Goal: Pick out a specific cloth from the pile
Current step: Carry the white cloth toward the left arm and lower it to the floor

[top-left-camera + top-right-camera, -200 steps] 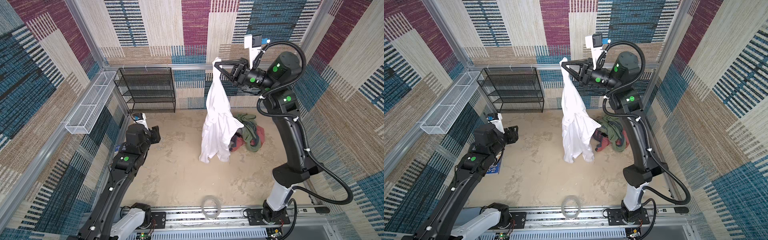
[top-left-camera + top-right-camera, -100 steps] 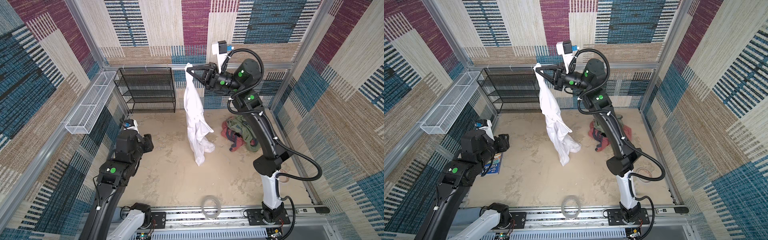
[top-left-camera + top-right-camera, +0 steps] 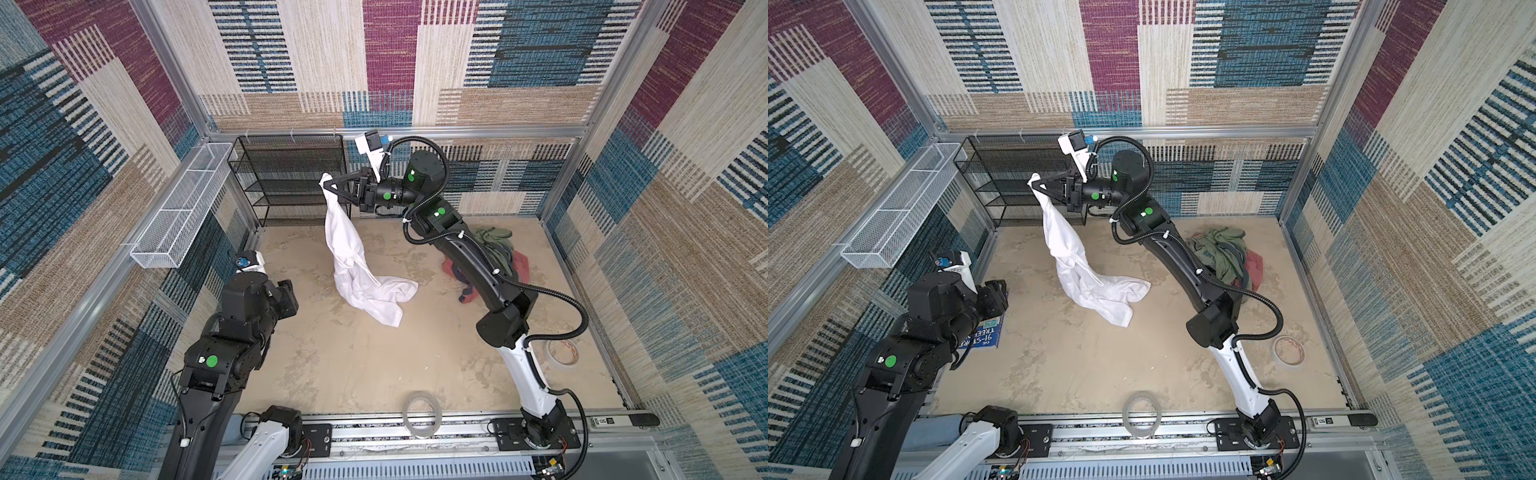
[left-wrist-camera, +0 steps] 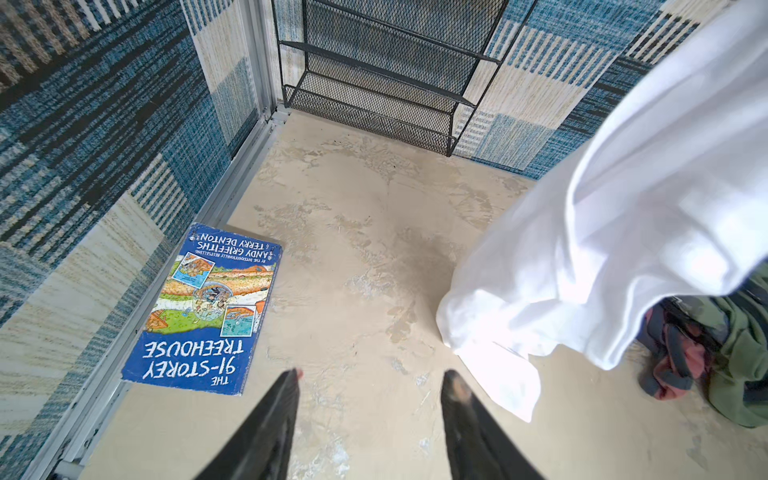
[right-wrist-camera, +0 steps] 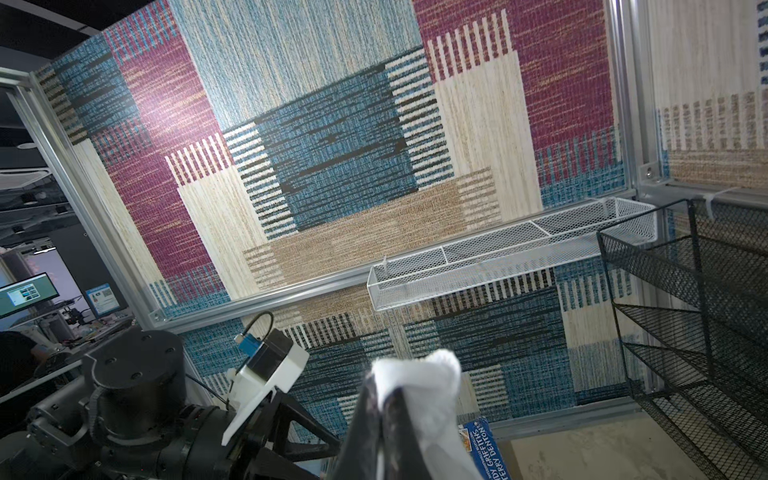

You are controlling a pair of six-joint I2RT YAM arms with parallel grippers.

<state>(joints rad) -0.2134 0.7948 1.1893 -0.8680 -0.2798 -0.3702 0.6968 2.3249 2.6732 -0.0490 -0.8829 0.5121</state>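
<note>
White cloth [image 3: 349,249] is hanging from the right gripper [image 3: 326,185], jaws clamping its top, hem trailing on the bench [image 3: 353,365]; left gripper [image 4: 370,375] is hovering, jaws apart, empty.

I see open beige counter [image 3: 332,365] across the front middle. Hanging white cloth [image 3: 349,257] blocks the centre; black wire-mesh rack [image 3: 291,183] fills the back-left corner; blue paperback book [image 3: 986,334] lies along the left wall.

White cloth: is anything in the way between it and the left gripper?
Nothing visible does. Only bare beige tabletop lies between the open left gripper and the plain white fabric cloth, which hangs from the shut right gripper. The blue paperback book lies aside.
</note>
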